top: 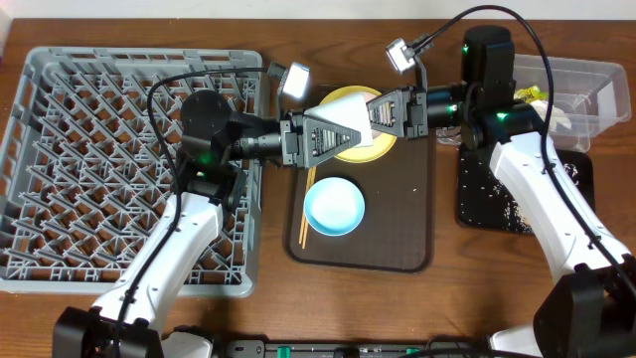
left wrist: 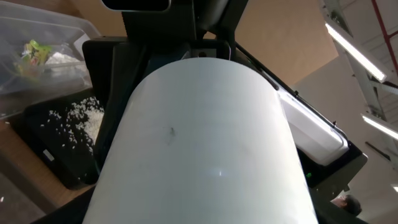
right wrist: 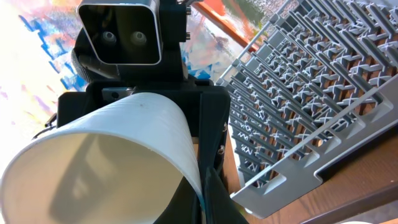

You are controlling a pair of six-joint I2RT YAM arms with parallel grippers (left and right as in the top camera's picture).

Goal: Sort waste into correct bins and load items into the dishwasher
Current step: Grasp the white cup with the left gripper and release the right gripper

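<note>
White cup (left wrist: 205,143) fills the lens, mid-handover. Your right tool (right wrist: 204,186) is pinched on its rim; left tool (top: 370,129) straddles it, can't tell if clamped. Next: firm that grip.

Robotics lab: two robot arms (top: 169,249), a dish rack (top: 129,56), strip-lit industrial ceiling (left wrist: 373,74).

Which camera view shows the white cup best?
The right wrist view: the white cup shows its open rim, inside and side wall there. The left wrist view shows only its plain outer wall, filling the picture. The overhead view shows just a small white patch against the yellow plate.
</note>
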